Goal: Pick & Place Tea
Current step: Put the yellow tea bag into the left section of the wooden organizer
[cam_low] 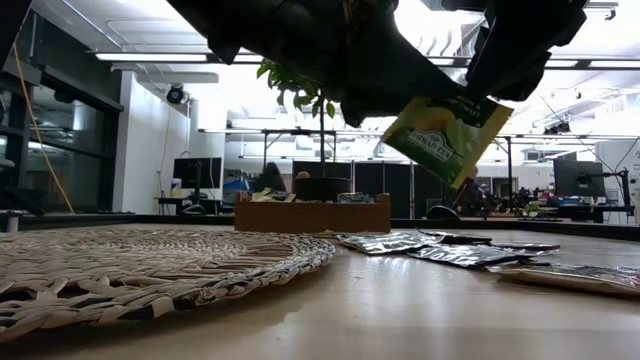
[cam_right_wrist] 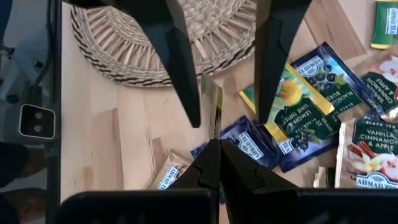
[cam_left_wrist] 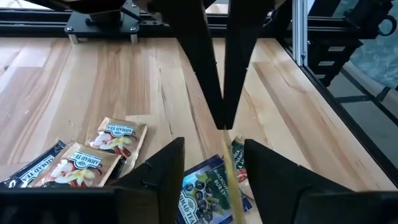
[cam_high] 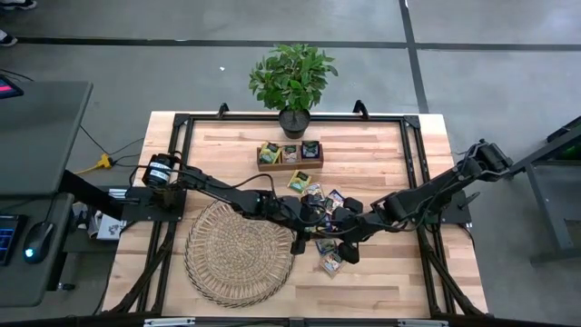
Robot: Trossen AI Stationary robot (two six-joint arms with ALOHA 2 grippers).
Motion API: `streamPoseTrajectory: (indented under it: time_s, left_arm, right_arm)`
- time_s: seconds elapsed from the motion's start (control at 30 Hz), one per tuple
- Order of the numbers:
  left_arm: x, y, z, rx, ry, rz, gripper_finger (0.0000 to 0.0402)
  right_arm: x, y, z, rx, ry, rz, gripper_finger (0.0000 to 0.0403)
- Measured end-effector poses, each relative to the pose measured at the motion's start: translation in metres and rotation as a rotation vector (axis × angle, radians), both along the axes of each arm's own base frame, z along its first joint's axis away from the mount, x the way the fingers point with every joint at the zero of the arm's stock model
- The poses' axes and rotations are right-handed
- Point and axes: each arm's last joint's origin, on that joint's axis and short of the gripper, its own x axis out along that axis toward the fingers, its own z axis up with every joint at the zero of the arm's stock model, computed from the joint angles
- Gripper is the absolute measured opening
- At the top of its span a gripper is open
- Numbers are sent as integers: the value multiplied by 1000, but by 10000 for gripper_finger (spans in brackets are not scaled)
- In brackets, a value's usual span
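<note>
Pinching a yellow-green sachet (cam_low: 447,135) by one edge, the right gripper (cam_right_wrist: 219,144) has its fingers pressed together and holds it in the air above the middle of the table (cam_high: 381,154). In the low view the sachet hangs tilted, clear of the wood, with its printed face showing. The left gripper (cam_left_wrist: 214,142) meets it from the opposite side. Its fingers (cam_left_wrist: 168,171) are spread, one on each side of the sachet, which runs edge-on through the gap. I see space between each finger and the sachet, so the left gripper is not clamping it.

Below the two grippers, loose sachets (cam_high: 313,191) lie scattered flat on the table: navy ones, yellow-green ones and pale ones, some overlapping. They sit just beside the mat (cam_high: 238,254), on its right in the high view, and none lies on it. The tray (cam_high: 290,167) stands farther back, near the plant (cam_high: 292,77), and already holds a few sachets in its compartments; how many, I cannot tell.
</note>
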Motion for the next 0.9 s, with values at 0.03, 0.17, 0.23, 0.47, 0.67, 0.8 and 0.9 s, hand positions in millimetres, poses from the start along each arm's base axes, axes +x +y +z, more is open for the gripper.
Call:
streamPoseTrajectory:
  time_s: [0.03, 0.17, 0.23, 0.47, 0.67, 0.8, 0.9]
  left_arm:
    - [0, 0, 0, 0, 0, 1, 149]
    - [0, 0, 0, 1, 0, 2, 93]
    - [0, 0, 0, 0, 0, 1, 53]
    - [0, 0, 0, 1, 1, 11, 5]
    - [0, 3, -1, -15, 19, 110, 1]
    - [0, 7, -3, 1, 34, 156, 1]
    - [1, 11, -2, -8, 31, 170, 0]
  right_arm:
    - [0, 0, 0, 0, -1, 0, 0]
    - [0, 0, 0, 1, 2, 2, 0]
    - [0, 0, 0, 1, 2, 1, 0]
    - [0, -1, 0, -10, 0, -28, 0]
    - [-2, -3, -2, -8, 15, -94, 11]
    - [-8, -2, -4, -28, 58, -150, 39]
    - [-14, -1, -5, -39, 84, -196, 63]
